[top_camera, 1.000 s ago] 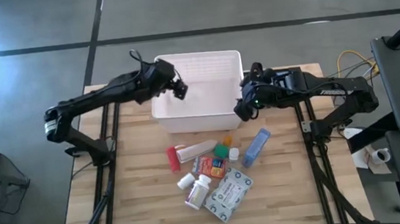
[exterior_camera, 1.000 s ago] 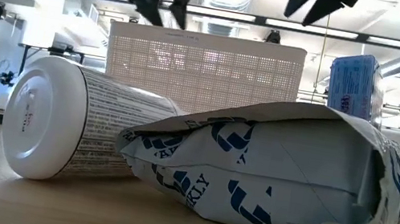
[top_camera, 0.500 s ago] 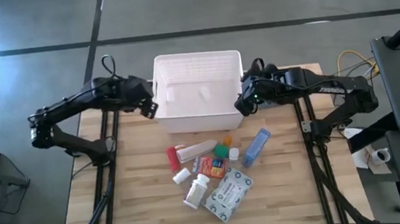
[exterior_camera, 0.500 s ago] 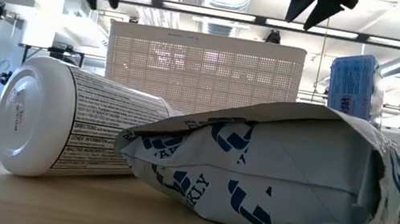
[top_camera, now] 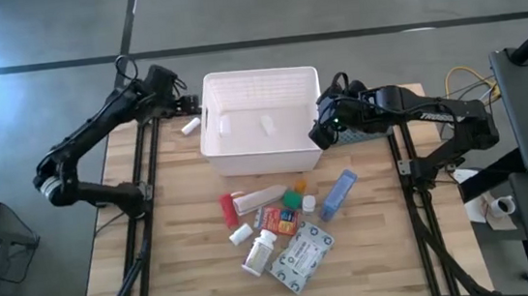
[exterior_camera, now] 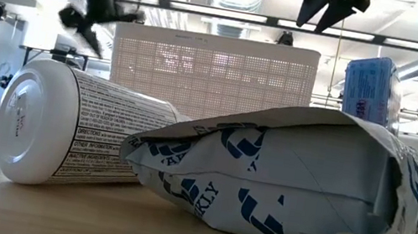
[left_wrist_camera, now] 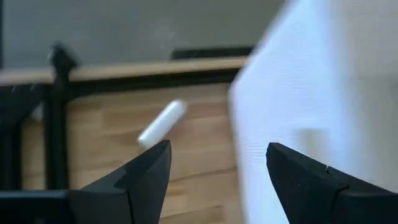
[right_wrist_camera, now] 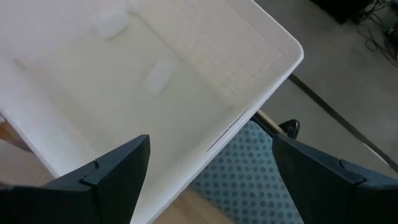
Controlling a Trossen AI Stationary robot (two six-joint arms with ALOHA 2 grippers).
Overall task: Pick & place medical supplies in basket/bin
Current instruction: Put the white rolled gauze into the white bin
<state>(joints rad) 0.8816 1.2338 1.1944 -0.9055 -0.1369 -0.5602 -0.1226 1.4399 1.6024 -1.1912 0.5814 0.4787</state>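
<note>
Left gripper (top_camera: 185, 103) hangs spread and empty, a small white tube (top_camera: 190, 126) just below it; right gripper (top_camera: 319, 135) spread beside the basket (top_camera: 264, 143)

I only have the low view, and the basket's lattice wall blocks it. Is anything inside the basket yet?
Observer: Yes, two small white items are on the floor of the basket.
Operator: Anything just outside it?
Observer: One white cylindrical piece is outside, beside the basket's left wall.
Operator: What's the left hand holding?
Observer: Nothing. The left hand is open, facing that piece.
</note>
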